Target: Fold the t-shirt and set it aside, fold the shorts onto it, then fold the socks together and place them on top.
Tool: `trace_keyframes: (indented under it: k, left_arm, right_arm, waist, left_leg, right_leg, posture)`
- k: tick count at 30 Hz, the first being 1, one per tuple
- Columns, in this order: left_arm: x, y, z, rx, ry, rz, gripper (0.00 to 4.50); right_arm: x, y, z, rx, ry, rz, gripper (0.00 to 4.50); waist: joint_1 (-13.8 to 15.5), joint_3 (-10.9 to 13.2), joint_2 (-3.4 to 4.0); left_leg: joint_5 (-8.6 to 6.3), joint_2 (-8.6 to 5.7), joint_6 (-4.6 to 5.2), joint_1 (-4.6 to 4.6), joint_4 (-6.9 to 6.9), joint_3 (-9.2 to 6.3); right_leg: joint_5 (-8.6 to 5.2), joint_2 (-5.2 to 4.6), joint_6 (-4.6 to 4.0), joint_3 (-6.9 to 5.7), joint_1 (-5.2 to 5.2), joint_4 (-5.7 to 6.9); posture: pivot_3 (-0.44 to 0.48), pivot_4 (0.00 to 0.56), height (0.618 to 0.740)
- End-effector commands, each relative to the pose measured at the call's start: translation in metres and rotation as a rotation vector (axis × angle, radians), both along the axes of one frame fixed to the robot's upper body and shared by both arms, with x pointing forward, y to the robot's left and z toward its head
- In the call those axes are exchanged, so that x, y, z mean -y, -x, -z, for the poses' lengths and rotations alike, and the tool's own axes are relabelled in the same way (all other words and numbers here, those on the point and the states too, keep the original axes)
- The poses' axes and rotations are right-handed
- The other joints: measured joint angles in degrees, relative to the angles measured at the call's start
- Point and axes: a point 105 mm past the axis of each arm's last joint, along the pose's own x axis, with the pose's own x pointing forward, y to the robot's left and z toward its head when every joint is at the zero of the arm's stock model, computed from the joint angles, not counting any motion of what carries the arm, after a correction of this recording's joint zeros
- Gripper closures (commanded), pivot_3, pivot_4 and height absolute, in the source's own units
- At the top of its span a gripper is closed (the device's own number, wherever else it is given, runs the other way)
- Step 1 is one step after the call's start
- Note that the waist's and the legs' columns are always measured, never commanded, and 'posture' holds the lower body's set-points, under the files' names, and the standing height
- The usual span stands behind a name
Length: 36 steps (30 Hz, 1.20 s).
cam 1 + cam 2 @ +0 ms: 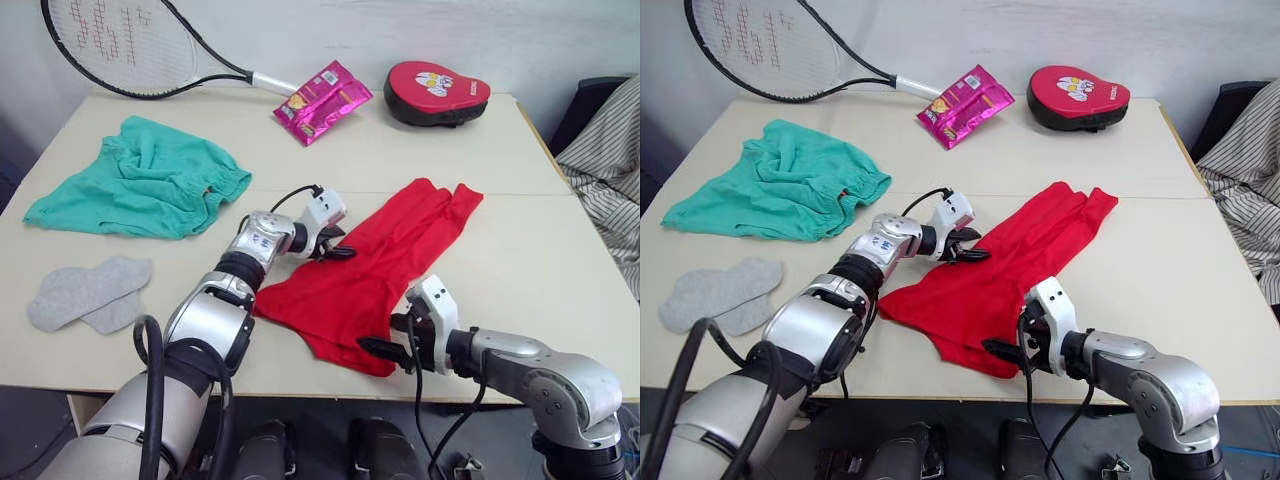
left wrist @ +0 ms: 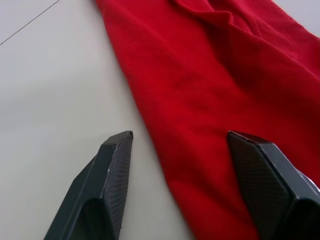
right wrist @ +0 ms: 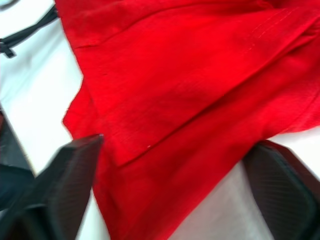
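Right pincer gapes around t-shirt hem.

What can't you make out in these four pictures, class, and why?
- T-shirt: its near hem, eye views, hidden by the right gripper.
- Racket: head cut by the top edge, eye views.
- Pink packet: print too small.
- Right wrist view: left finger blurred.

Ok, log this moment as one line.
stage: t-shirt fold | left tool: open, at red cloth t-shirt edge | right tool: open, at hem
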Motion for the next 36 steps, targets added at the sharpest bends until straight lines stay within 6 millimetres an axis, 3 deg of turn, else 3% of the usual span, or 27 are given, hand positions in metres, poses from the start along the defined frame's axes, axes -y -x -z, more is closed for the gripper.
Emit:
trace_keyframes:
  k: [1, 6, 9, 13, 16, 19, 23, 26, 31, 34, 36]
  left_arm:
    - [0.006, 0.001, -0.001, -0.020, 0.017, -0.002, 2.88]
    - [0.011, 0.009, 0.006, -0.081, 0.043, 0.033, 4.36]
    - [0.007, 0.006, 0.010, -0.062, 0.035, 0.005, 4.50]
    - [-0.007, -0.006, 0.007, 0.009, 0.086, -0.117, 4.50]
    - [-0.019, -0.016, -0.007, 0.099, 0.143, -0.197, 4.50]
    - [-0.035, -0.020, -0.015, 0.138, 0.193, -0.268, 4.50]
    - [-0.070, -0.016, -0.004, 0.154, 0.220, -0.411, 4.50]
    - [-0.082, -0.001, 0.008, 0.141, 0.240, -0.452, 4.50]
    - [-0.087, 0.014, 0.000, 0.178, 0.289, -0.480, 4.50]
    - [-0.089, 0.019, -0.008, 0.210, 0.280, -0.438, 4.50]
    - [-0.097, 0.022, -0.011, 0.270, 0.207, -0.394, 4.26]
  right_arm:
    - [-0.004, 0.004, 0.011, -0.044, 0.006, -0.002, 1.72]
    - [0.001, 0.001, 0.010, -0.024, 0.014, 0.012, 3.36]
    - [0.007, 0.000, 0.010, -0.013, 0.029, 0.011, 4.44]
    - [0.018, -0.006, 0.005, 0.010, 0.044, 0.002, 4.44]
    - [0.030, -0.014, 0.001, 0.036, 0.070, -0.003, 4.44]
    - [0.047, -0.030, -0.004, 0.066, 0.104, 0.020, 4.44]
    - [0.062, -0.047, -0.005, 0.083, 0.135, 0.011, 4.44]
    - [0.070, -0.062, -0.006, 0.090, 0.138, 0.012, 4.44]
    - [0.064, -0.072, -0.005, 0.095, 0.126, -0.045, 4.44]
    - [0.051, -0.057, -0.013, 0.068, 0.033, -0.139, 4.44]
    - [0.048, -0.051, -0.021, 0.111, 0.005, -0.163, 3.96]
  waist:
    - [0.0, 0.0, 0.00]
    - [0.1, 0.0, 0.00]
    - [0.1, 0.0, 0.00]
    - [0.1, 0.0, 0.00]
    - [0.0, 0.0, 0.00]
    - [-0.2, 0.0, 0.00]
    - [-0.1, 0.0, 0.00]
    - [-0.1, 0.0, 0.00]
    - [0.0, 0.0, 0.02]
    - [0.0, 0.0, 0.02]
    - [0.1, 0.0, 0.01]
  left_leg:
    - [-0.01, 0.00, 0.00, 0.00, 0.00, 0.00]
    - [-0.02, -0.02, 0.01, -0.02, -0.01, 0.00]
    - [-0.03, -0.03, 0.03, -0.02, 0.01, 0.01]
    - [-0.05, -0.03, 0.07, 0.00, 0.04, 0.00]
    - [-0.06, -0.01, 0.08, 0.00, 0.13, -0.07]
    - [-0.06, 0.01, 0.08, 0.03, 0.14, -0.06]
    - [-0.04, 0.00, 0.03, 0.02, 0.13, -0.04]
    - [-0.01, 0.01, -0.01, 0.04, 0.15, -0.01]
    - [0.00, 0.03, 0.00, 0.10, 0.23, -0.04]
    - [0.00, 0.03, -0.01, 0.09, 0.23, -0.10]
    - [-0.01, 0.03, -0.04, 0.07, 0.21, -0.13]
  right_leg:
    - [0.00, 0.00, 0.00, 0.01, 0.00, 0.00]
    - [0.00, 0.00, 0.00, -0.04, 0.00, -0.03]
    - [0.00, 0.00, 0.00, -0.07, 0.01, -0.04]
    - [0.00, -0.01, 0.00, -0.05, 0.06, -0.04]
    - [0.01, -0.03, 0.02, -0.01, 0.14, -0.03]
    - [0.01, -0.02, 0.02, 0.03, 0.13, 0.00]
    - [0.01, -0.02, 0.02, 0.04, 0.10, 0.04]
    - [0.01, -0.01, 0.02, 0.04, 0.12, 0.02]
    - [0.01, -0.02, 0.02, 0.08, 0.26, 0.02]
    - [0.01, -0.03, 0.02, 0.13, 0.29, 0.03]
    - [0.01, -0.03, 0.02, 0.16, 0.29, 0.00]
  posture:
    - [0.000, 0.150, 0.740]
    - [0.000, 0.150, 0.740]
    - [0.000, 0.150, 0.740]
    - [0.000, 0.150, 0.740]
    - [0.000, 0.150, 0.740]
    - [0.000, 0.150, 0.740]
    - [0.000, 0.150, 0.740]
    - [0.000, 0.150, 0.740]
    - [0.000, 0.150, 0.740]
    - [0.000, 0.150, 0.740]
    - [0.000, 0.150, 0.740]
